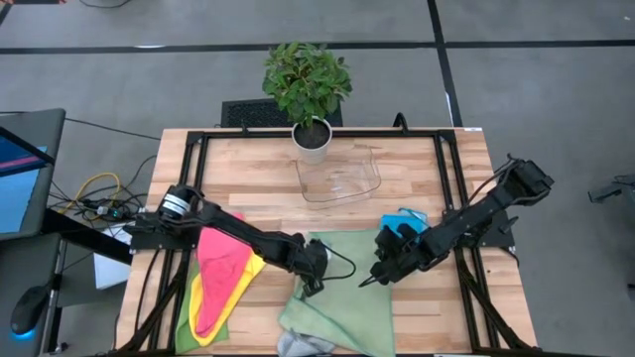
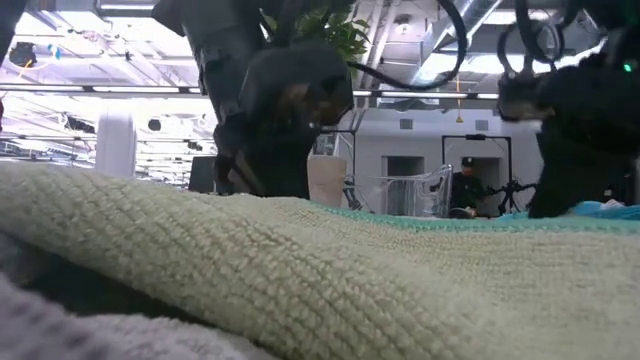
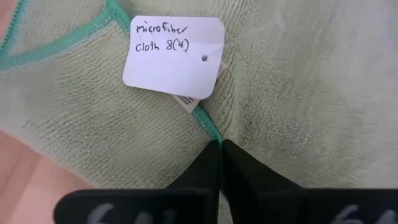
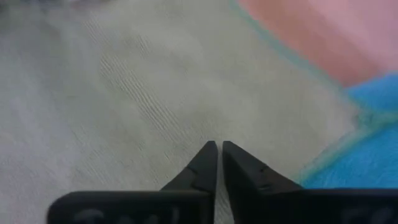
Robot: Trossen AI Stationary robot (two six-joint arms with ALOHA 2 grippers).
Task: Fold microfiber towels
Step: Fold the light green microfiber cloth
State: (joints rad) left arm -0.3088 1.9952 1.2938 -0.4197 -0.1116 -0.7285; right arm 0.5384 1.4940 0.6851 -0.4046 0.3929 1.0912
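Pale green towel (image 1: 342,297) with teal edging at lower centre, pink towel (image 1: 220,263) over yellow towel (image 1: 230,297) lower left, bright blue towel (image 1: 402,223) right of centre, white handwritten tag (image 3: 174,56), black grippers, light wooden table (image 1: 258,169)

Wood table (image 1: 248,169) w/ black frame, seen from above. Potted plant (image 1: 309,91) at far edge, centre; clear plastic tray (image 1: 340,178) just in front of pot. Light green towel (image 1: 342,302) spread at near-centre. L gripper (image 1: 311,286) down on its left edge, R gripper (image 1: 369,282) down on its right part, tips low on cloth. Finger gap not readable from up here on either. Pink towel (image 1: 218,268) lies over yellow towel (image 1: 240,288), green towel (image 1: 183,322) under both, near-left; L arm crosses above pile. Blue towel (image 1: 402,224) bunched beside R arm. Grey towel (image 1: 296,345) at near edge. Cables (image 1: 94,193) and screen (image 1: 20,183) off table's left.
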